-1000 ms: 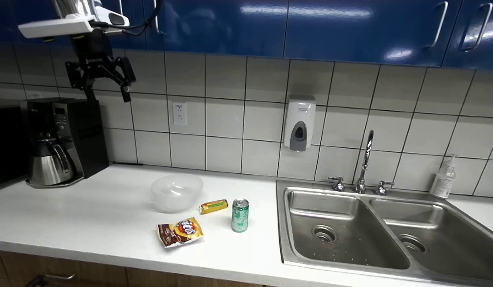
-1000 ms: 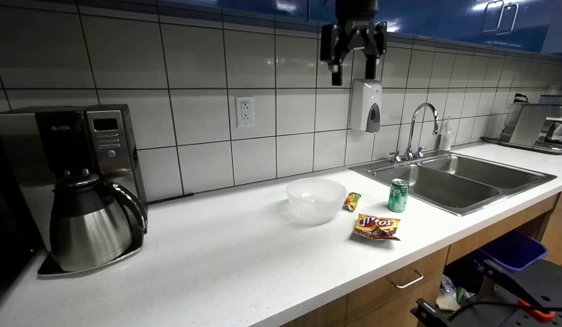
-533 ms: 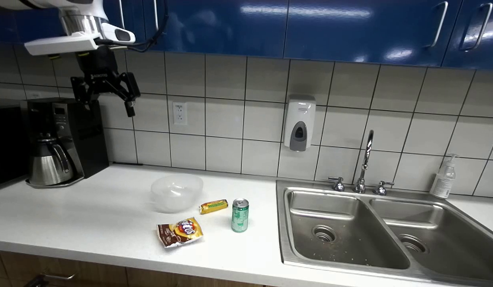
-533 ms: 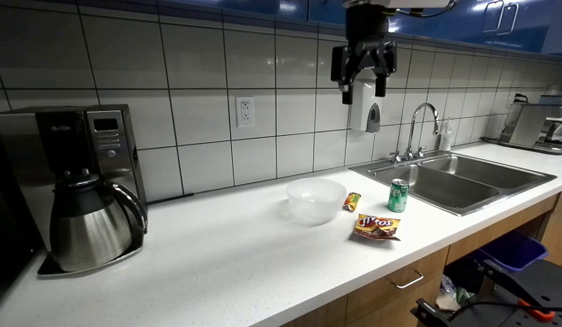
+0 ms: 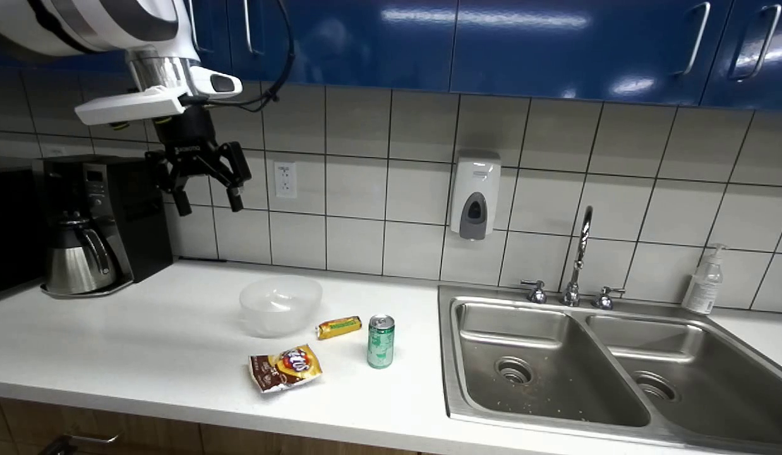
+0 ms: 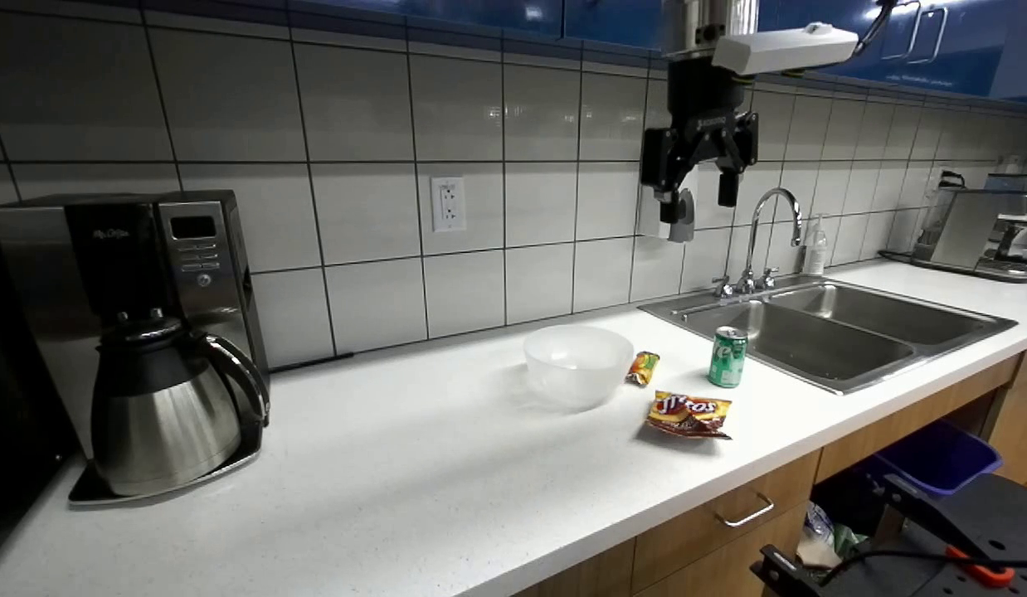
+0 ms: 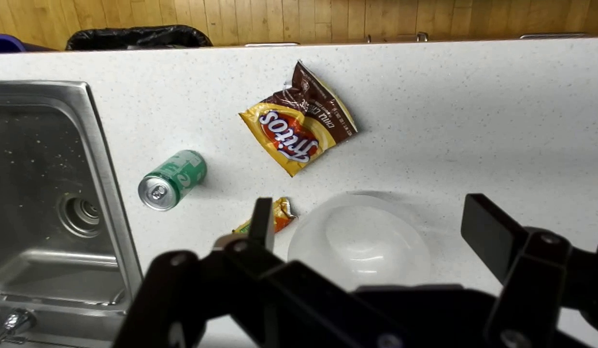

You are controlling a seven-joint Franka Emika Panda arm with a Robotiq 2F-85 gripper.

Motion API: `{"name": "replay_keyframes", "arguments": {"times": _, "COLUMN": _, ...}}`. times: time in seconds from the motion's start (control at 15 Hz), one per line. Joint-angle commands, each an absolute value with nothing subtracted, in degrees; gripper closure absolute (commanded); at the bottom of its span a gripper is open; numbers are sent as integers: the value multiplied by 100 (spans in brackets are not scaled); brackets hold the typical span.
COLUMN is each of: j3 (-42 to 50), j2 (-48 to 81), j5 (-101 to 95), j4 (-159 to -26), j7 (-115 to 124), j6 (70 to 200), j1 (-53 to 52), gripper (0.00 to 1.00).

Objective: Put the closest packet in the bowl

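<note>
A brown and yellow Fritos packet [image 5: 286, 368] lies on the white counter in both exterior views [image 6: 688, 414] and the wrist view [image 7: 299, 118]. A smaller yellow packet [image 5: 338, 327] lies behind it, beside the bowl; it also shows in an exterior view [image 6: 643, 368] and, partly behind a finger, in the wrist view [image 7: 282, 213]. The translucent bowl [image 5: 280, 306] stands empty on the counter, also in an exterior view [image 6: 578, 365] and below the fingers in the wrist view [image 7: 359, 237]. My gripper [image 5: 210, 207] is open and empty, high above the counter, also in an exterior view [image 6: 698, 206].
A green can [image 5: 381, 341] stands upright right of the packets. The double sink [image 5: 451, 354] lies beyond it. A coffee maker [image 6: 124, 332] stands at the counter's other end. Blue cabinets [image 5: 340, 44] hang above, and a soap dispenser [image 5: 475, 196] is on the tiled wall.
The arm and open gripper have moved down, and to the right in both exterior views. The packets, bowl and can have not moved.
</note>
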State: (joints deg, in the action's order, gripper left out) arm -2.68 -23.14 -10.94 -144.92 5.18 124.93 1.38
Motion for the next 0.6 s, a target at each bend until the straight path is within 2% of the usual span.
{"name": "replay_keyframes", "arguments": {"times": 0.0, "j3": -214, "j2": -2384, "j5": -1391, "j4": -14800, "j7": 750, "j6": 12909, "j1": 364, "gripper": 0}}
{"name": "replay_keyframes", "arguments": {"times": 0.53, "j3": -213, "j2": -2113, "j5": -1590, "j4": -15122, "j7": 1600, "j6": 13405, "j1": 760, "gripper": 0}}
